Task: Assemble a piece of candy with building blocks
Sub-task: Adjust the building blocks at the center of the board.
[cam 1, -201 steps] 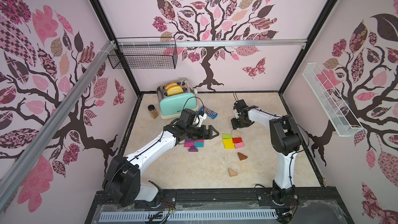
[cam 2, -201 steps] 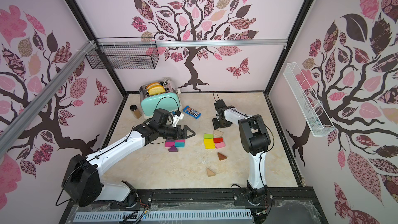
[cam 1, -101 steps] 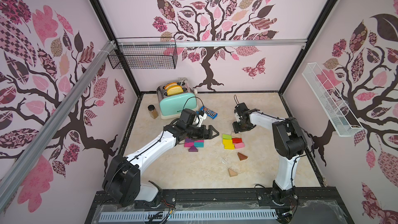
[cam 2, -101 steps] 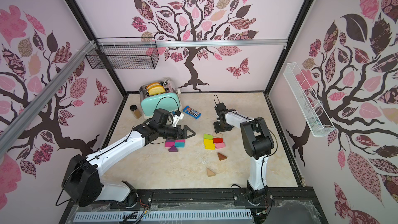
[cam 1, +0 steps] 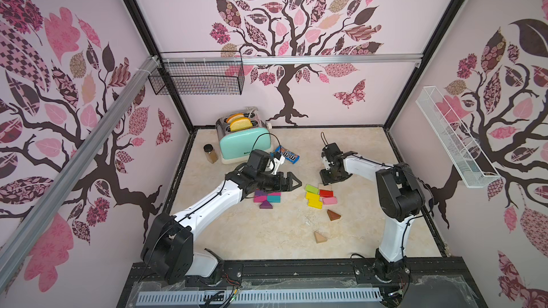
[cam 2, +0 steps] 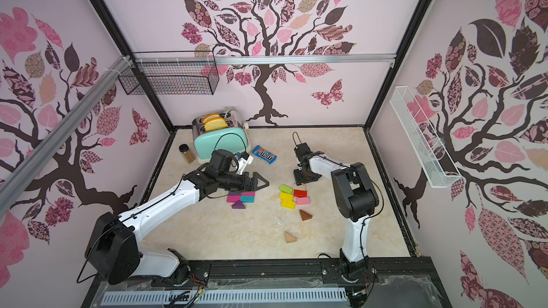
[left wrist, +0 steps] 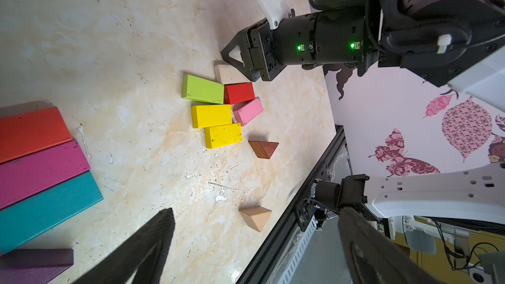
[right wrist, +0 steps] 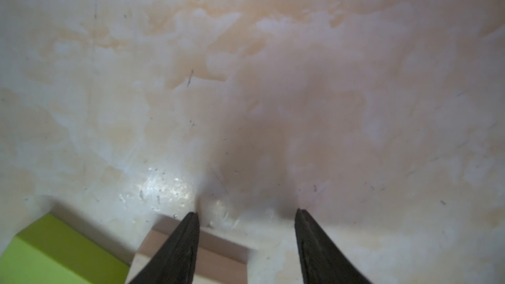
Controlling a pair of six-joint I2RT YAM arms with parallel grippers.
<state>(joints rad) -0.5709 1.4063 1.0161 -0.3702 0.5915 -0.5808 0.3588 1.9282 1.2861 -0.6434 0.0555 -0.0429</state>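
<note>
Right hand [right wrist: 246, 211] — at tan block [right wrist: 221, 266]

Tan block [right wrist: 221, 260] half hidden by right tool [right wrist: 247, 211], purple block [left wrist: 35, 265] cut off

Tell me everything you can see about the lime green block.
The green block is a rectangular brick, painted lime, seemingly wood, lying flat on the table. One end meets the red block; a yellow block lies alongside. The right gripper stands close by without touching it.
</note>
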